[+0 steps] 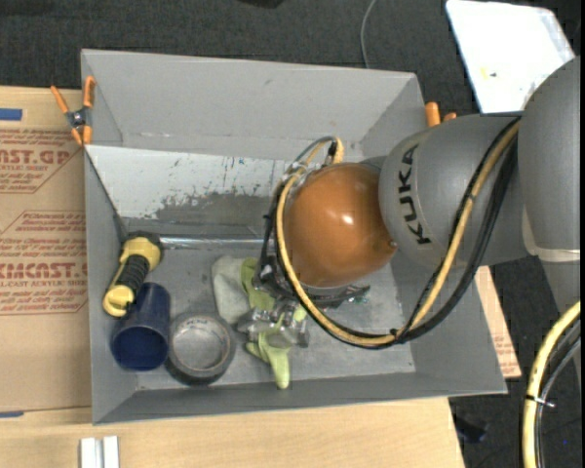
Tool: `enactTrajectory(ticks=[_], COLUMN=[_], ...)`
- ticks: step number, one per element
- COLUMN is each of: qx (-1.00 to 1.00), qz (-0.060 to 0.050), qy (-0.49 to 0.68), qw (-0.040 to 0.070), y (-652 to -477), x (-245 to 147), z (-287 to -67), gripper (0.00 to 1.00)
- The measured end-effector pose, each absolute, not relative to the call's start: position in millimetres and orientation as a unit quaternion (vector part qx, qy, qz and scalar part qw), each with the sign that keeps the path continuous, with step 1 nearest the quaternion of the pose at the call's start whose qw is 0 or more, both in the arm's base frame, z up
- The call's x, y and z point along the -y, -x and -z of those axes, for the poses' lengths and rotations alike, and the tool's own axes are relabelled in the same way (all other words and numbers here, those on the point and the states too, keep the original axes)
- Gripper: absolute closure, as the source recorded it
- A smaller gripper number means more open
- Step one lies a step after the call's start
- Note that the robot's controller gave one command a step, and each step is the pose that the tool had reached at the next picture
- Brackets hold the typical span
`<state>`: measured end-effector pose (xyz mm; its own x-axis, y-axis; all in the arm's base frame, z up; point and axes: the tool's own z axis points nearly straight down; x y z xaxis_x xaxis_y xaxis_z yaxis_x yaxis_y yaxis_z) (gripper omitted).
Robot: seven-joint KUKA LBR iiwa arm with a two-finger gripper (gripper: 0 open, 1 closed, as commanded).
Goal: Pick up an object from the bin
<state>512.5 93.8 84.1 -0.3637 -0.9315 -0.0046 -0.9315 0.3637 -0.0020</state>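
My gripper (276, 320) is low in the bin's front middle, beneath the orange cover on the wrist. It sits right over a pale green and white crumpled soft thing (231, 286). A yellow-green piece (279, 365) sticks out just below it toward the front wall. Whether either piece is held I cannot tell. A round silver tin (200, 345) lies just left of the gripper, its mouth facing up.
A dark blue cup (143, 326) lies on its side at the front left, touching the tin. Above the cup, a yellow and black handled tool (132, 273) rests against the left wall. The arm and its cables cover the bin's right half.
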Motion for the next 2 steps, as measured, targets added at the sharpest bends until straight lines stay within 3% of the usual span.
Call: enactTrajectory(ticks=[2], qx=[-0.839], qz=[-0.003], qy=[0.544], qw=[-0.002], y=[-505.7], x=[-93], z=[-219], gripper=[1.0])
